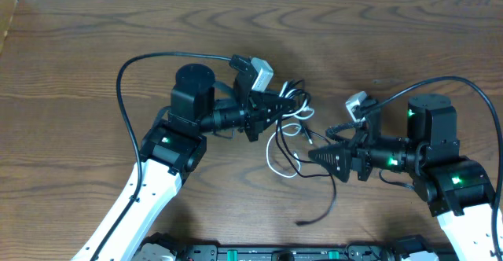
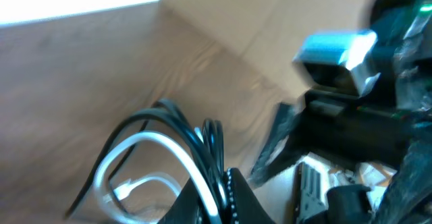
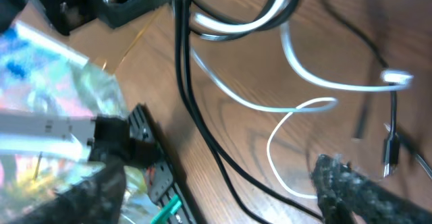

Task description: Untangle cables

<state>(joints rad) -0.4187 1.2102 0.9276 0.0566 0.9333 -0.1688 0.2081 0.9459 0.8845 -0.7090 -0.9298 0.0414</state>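
Note:
The cables hang tangled above mid-table: a thin white cable in loops and thin black cables trailing toward the front. My left gripper is shut on the top of the bundle; in the left wrist view the white cable and the black cables run pinched into my left gripper. My right gripper points left at the tangle's lower part, open. In the right wrist view two black cables hang between its spread fingers, untouched, beside a white loop.
A white plug end and a black plug hang above the wood to the right. Thick black arm cables arc over the table on both sides. A dark base rail runs along the front edge.

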